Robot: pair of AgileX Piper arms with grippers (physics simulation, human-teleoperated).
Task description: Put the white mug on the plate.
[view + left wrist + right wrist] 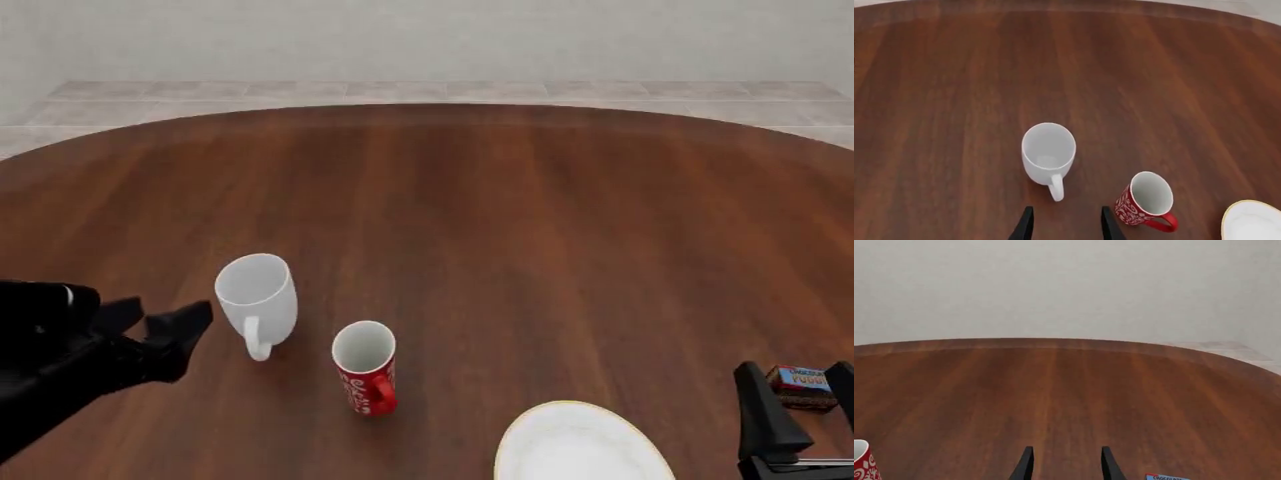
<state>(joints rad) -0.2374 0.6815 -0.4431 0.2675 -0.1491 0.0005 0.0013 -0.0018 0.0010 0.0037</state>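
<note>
white mug [256, 288] upright on the table [534, 220], off the plate [577, 448].
left gripper [1066, 226] spread apart just behind its handle, gripping nothing; right gripper [1064, 465] also apart, empty.

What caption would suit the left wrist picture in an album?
Open left gripper faces the upright glossy white mug, narrower red lettered mug alongside.

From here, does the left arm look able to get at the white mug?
Probably yes. The left gripper is open, beside the white mug, with bare table between them. The mug stands upright, its handle toward the near edge. The red mug stands apart to the right, off that path.
</note>
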